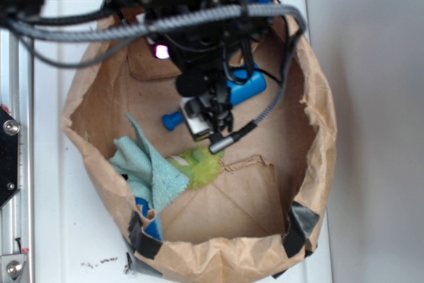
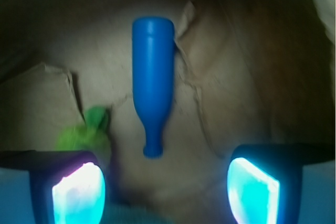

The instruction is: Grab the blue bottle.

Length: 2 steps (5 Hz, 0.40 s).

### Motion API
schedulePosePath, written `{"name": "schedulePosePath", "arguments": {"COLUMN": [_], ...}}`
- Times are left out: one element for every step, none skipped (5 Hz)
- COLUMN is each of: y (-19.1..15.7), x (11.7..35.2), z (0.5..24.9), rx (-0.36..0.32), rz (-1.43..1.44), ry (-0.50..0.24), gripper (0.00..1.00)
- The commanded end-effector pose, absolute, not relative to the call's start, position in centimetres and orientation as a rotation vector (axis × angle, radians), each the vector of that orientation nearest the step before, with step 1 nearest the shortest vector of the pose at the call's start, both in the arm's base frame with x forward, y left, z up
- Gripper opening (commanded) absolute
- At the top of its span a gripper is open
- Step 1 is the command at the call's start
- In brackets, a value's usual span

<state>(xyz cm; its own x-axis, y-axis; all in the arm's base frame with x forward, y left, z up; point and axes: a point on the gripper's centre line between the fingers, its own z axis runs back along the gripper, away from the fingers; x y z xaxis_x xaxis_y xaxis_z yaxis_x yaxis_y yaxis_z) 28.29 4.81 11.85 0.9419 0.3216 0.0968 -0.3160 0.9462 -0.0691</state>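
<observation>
The blue bottle (image 2: 153,77) lies flat on the floor of a brown paper bag (image 1: 311,117), its narrow neck pointing toward the gripper. From outside, the bottle (image 1: 246,87) shows partly behind the arm, neck end at the left. My gripper (image 2: 165,190) hovers above the bag floor just short of the bottle's neck, jaws spread wide with bare paper between the glowing pads (image 2: 79,192). In the exterior view the gripper (image 1: 209,117) hangs inside the bag over the bottle's neck. Nothing is held.
A light teal woven cloth (image 1: 149,170) drapes over the bag's near-left wall. Beside it lies a green fuzzy thing (image 1: 202,167), in front of the bottle's neck (image 2: 84,132). A small blue piece (image 1: 149,223) sits under the cloth. Bag walls ring everything.
</observation>
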Motion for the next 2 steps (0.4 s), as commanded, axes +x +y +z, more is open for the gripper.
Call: {"name": "schedulePosePath", "arguments": {"y": [3.8, 3.1], "x": [31.3, 32.6], "z": [9.8, 8.9], "rx": [-0.112, -0.162], "rz": [0.295, 0.297], "ry": [-0.153, -0.136], "gripper": [1.00, 1.00]}}
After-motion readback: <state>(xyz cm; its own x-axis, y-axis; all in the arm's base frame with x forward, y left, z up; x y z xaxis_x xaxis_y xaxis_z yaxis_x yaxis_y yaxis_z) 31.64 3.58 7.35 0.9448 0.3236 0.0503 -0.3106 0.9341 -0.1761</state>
